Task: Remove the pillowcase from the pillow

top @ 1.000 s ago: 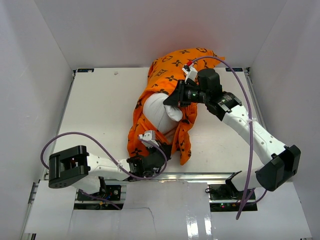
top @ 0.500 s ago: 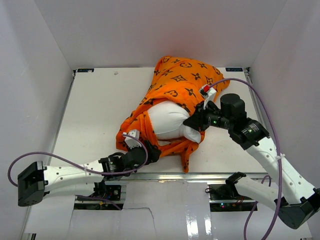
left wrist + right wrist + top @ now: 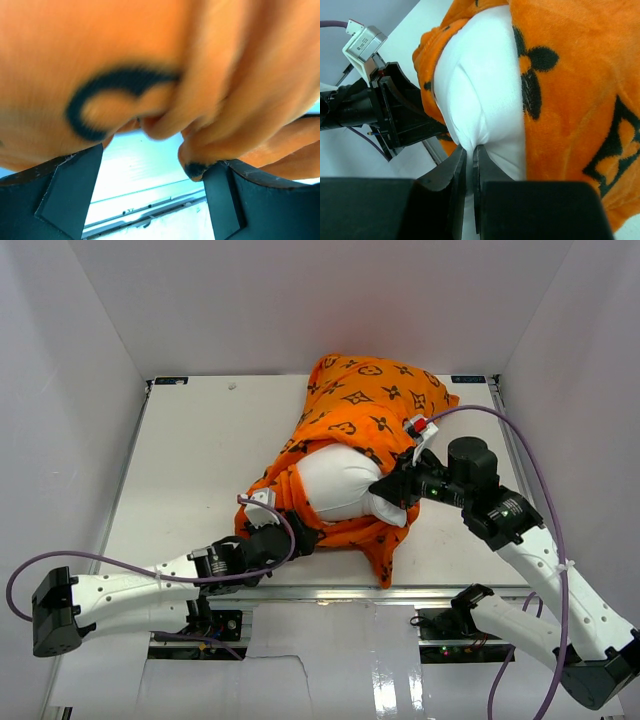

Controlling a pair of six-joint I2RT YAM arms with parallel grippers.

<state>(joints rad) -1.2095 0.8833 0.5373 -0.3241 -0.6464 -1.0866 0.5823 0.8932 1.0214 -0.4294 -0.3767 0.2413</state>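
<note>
top view: bright, even, diffuse light from overhead. white walls and table (image 3: 200,460) run near clipping. only soft shadows, hugging the near edge of the pillowcase (image 3: 370,400) and under the arms. specular glare streaks on the glossy strip (image 3: 390,690) at the bottom. sharp throughout, slight wide-angle lean in the walls.
left wrist: way too close, orange pile and dark motif smeared, out of focus. left gripper (image 3: 152,192) reads flat black, edges crisper. table behind blown to pale blue-white.
right wrist: nap in focus. pillow (image 3: 480,100) close to clipped, folds still readable. right gripper (image 3: 469,165) underexposed, soft near the lens.
</note>
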